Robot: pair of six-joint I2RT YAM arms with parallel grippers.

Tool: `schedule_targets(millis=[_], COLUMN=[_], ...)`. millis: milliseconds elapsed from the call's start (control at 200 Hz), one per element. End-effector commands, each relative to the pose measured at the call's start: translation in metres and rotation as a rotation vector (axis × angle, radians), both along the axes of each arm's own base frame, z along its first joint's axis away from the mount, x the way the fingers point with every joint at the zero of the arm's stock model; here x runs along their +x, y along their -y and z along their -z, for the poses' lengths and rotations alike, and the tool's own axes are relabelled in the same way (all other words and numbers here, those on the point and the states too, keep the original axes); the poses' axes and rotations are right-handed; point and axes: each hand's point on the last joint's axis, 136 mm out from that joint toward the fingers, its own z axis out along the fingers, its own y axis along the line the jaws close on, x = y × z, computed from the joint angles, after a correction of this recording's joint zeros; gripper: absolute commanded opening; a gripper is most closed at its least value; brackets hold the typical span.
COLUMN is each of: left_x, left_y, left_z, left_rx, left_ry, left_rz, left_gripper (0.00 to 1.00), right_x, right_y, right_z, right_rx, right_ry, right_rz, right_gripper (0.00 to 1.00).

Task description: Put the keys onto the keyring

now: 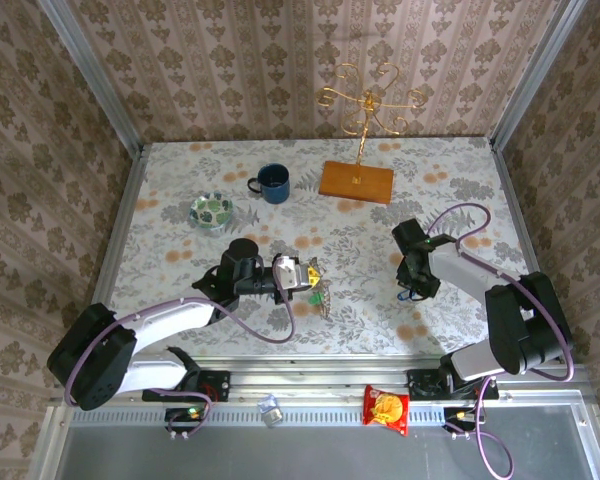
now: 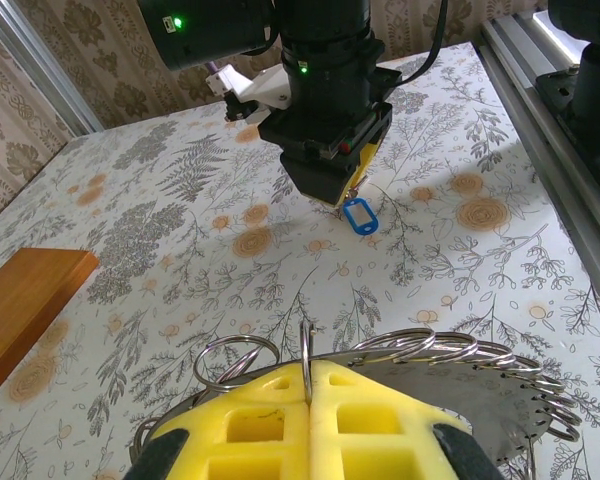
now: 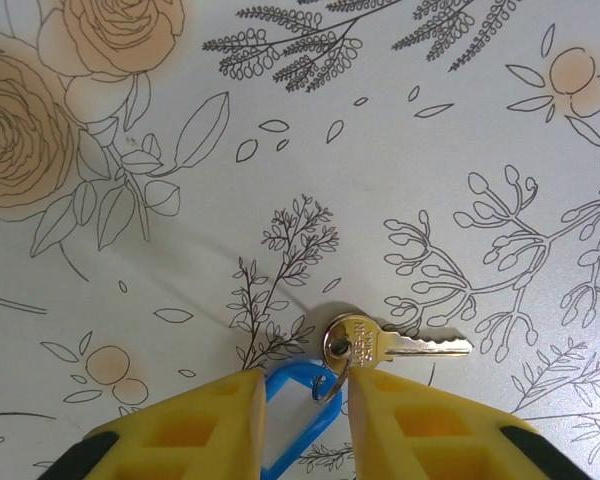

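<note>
Patterned wallpaper closes in three sides of the table [image 1: 180, 170], which is covered by a pale cloth printed with ferns and orange flowers.

Toward the far left corner sits a small green-patterned dish [image 1: 211, 211]. A dark blue mug [image 1: 273, 183] stands just to its right, nearer the far edge.

Closer to the near edge and a little left of the middle, my left gripper [image 1: 310, 277] is held well above the cloth and points right. In its wrist view [image 2: 308, 375] the yellow fingers [image 2: 240, 425] are pressed together, with a thin wire of the keyring [image 2: 420, 345] pinched between them. The silvery coils of the keyring [image 1: 320, 295] fan out beyond the fingertips, well above the cloth.

At the far edge, right of the mug, a wooden board [image 1: 356, 181] carries a curly gold wire stand [image 1: 365, 100].

Right of the middle, well apart from the keyring, my right gripper [image 1: 412, 292] points straight down at the table. In its wrist view [image 3: 305, 385] the two yellow fingers [image 3: 180, 430] stand narrowly apart on either side of a blue tag [image 3: 298, 370]. They do not pinch it yet. The tag hangs on a small ring from a brass key [image 3: 380, 345] lying flat on the cloth, its blade pointing away to the right. From the left wrist, that blue tag [image 2: 361, 215] shows on the cloth right under my right gripper [image 2: 345, 195].
</note>
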Motion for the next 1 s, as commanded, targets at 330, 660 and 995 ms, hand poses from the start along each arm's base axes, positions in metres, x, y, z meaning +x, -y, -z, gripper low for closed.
schedule_targets(millis=[330,660,995], left_x=[0.0009,0.0014,0.0012], left_y=[0.0059,0.0059,0.0061], left_z=[-0.0131,-0.0135,-0.0136], left_rx=[-0.021,-0.021,-0.020], left_ry=[0.052,0.058,0.058], left_rz=[0.022,0.021,0.022], left_gripper=[0.00,0.00,0.00], right_x=[-0.0031,-0.0056,-0.0069], right_y=[0.0066,0.0089,0.0103], right_z=[0.0054,0.0081,0.0092], right_rx=[-0.003,-0.005,-0.006], right_ry=[-0.017,-0.031,-0.036], right_rz=[0.054,0.065,0.073], right_gripper=[0.25,0.22,0.15])
